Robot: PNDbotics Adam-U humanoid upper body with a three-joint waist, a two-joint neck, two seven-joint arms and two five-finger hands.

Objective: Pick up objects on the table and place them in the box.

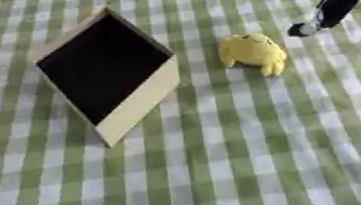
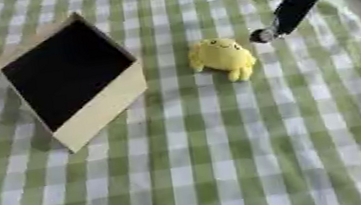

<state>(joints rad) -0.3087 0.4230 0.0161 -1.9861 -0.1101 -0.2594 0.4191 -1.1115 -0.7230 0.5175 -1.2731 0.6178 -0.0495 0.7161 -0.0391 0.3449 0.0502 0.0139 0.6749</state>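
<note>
Left eye view shows the right hand coming in from the upper right corner, hanging over the checked tablecloth with its dark fingers pointing down and toward the left. They look fairly straight and close nothing between them; the tips are clear of the cloth. Just beside that hand, on its lower left and apart from the fingertips, lies the yellow toy, a soft rounded thing resting on the cloth. Farther out on the same side, well beyond the toy, stands the box, a pale cardboard one with a dark inside, upright so that its opening faces up. Nothing shows inside it.

By my reckoning the task is near its start: the only loose object in sight is still on the table and the box holds nothing that can be seen. What is left is the whole of the work on this toy: reach across to it, close round it, lift it, carry it over the near wall of the box and let go. Only a bit of the left hand shows, at the left edge of the left eye view
</note>
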